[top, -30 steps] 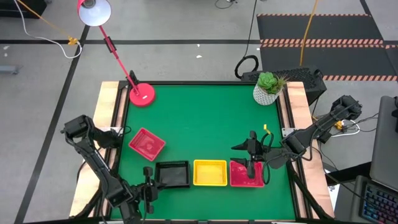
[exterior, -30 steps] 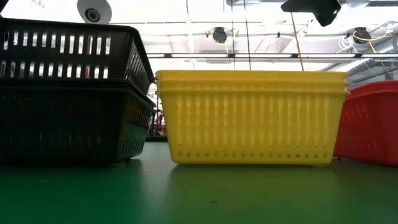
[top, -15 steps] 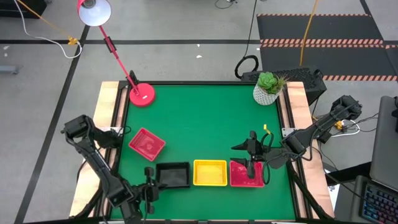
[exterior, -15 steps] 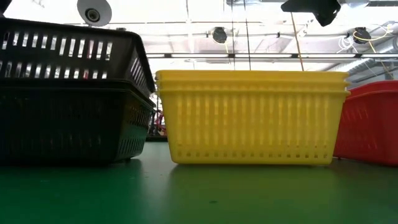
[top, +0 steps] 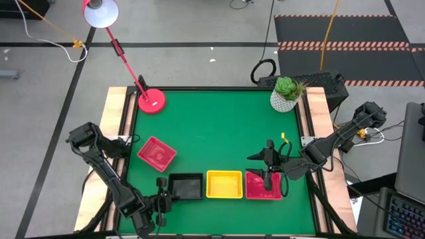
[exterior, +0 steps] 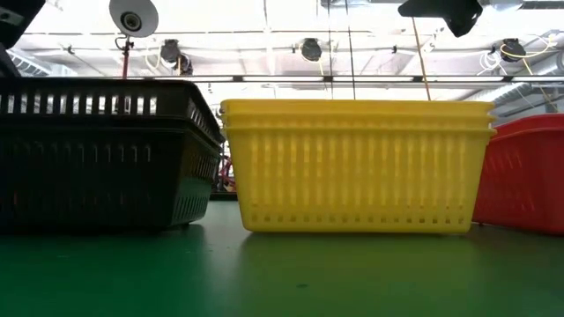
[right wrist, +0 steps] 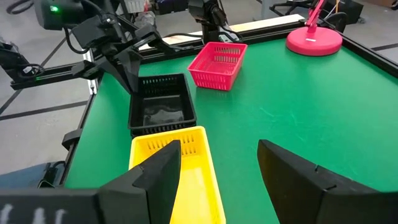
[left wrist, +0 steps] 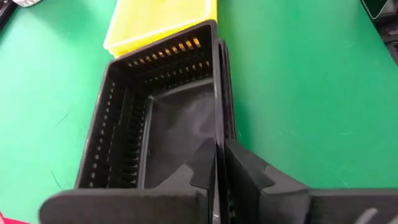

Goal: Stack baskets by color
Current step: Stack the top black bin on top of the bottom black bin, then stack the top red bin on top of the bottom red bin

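Along the near edge of the green worktop (top: pixel 219 126) three piles of baskets stand in a row: the black baskets (top: pixel 185 186) on the left, the yellow baskets (top: pixel 224 184) in the middle, touching or nearly touching the black ones, and the red baskets (top: pixel 263 186) on the right. A single red basket (top: pixel 157 153) lies apart from the row, turned at an angle, further back on the left side of the worktop. In the low view the black baskets (exterior: pixel 101 154) sit nested and level, the yellow baskets (exterior: pixel 355 165) show two or three rims one inside another, and the red baskets (exterior: pixel 522 172) show only at the right edge. The left tool (top: pixel 161 194) is at the left end of the black baskets; in the left wrist view its fingers (left wrist: pixel 249 174) stand close on either side of the near long wall of the top black basket (left wrist: pixel 161 118), with only a narrow gap between them, and I cannot tell whether they press the wall or stand just free of it. The right tool (top: pixel 268 174) hangs over the red baskets with its fingers (right wrist: pixel 292 171) spread wide and nothing between them. A pink lamp base (top: pixel 152 101) stands at the far left corner and a potted plant (top: pixel 287 94) at the far right corner.
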{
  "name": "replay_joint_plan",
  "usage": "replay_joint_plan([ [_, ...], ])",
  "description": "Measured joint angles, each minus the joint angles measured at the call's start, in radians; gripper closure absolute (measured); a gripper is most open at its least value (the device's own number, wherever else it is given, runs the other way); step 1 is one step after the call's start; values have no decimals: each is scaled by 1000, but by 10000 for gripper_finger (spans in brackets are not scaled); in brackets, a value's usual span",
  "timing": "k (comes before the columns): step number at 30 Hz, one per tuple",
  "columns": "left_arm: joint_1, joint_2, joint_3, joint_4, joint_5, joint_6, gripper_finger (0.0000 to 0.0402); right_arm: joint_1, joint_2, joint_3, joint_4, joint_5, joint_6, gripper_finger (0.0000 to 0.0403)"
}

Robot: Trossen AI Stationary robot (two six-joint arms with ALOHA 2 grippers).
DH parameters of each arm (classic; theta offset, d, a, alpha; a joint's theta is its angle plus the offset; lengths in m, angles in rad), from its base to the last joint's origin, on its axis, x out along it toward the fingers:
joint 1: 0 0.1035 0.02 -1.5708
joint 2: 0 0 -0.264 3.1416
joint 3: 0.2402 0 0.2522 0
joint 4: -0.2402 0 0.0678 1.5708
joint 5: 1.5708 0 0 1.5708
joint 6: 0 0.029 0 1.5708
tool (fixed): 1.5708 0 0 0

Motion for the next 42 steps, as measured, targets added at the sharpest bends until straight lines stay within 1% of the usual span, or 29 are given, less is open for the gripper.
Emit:
replay_joint_plan([
  [3, 0, 0, 0, 8, 0, -17, 345, 0, 0, 0, 0, 0, 0, 197],
  [8, 0, -9, 0, 13, 2, -57, 287, 0, 0, 0, 0, 0, 0, 197],
  [11, 0, -33, 5, 9, 3, -66, 258, 0, 0, 0, 0, 0, 0, 197],
  [13, 0, -66, 5, 9, 3, -63, 247, 0, 0, 0, 0, 0, 0, 197],
  [16, 2, -132, 6, 1, 6, -23, 244, 0, 0, 0, 0, 0, -2, 197],
  [19, 8, -209, 6, -58, 21, 16, 251, 0, 0, 0, 0, 0, -15, 197],
  [23, 39, -311, 8, -233, 32, 3, 266, 0, 0, 0, 0, 0, -36, 197],
  [25, 67, -353, 8, -320, 70, -2, 272, 0, 0, 0, 0, 0, -53, 197],
  [29, 124, -404, 8, -471, 194, 11, 272, 0, 0, 0, 0, -3, -98, 197],
  [34, 181, -410, 6, -667, 288, -15, 249, 0, 0, 0, 0, -6, -171, 197],
  [36, 199, -410, -5, -707, 328, -15, 236, 0, 0, 0, 0, -7, -202, 197],
  [40, 214, -414, -47, -709, 399, 5, 213, 0, 0, 0, 0, -18, -272, 197],
  [42, 216, -414, -81, -707, 419, 16, 204, 0, 0, 0, 0, -34, -314, 197],
])
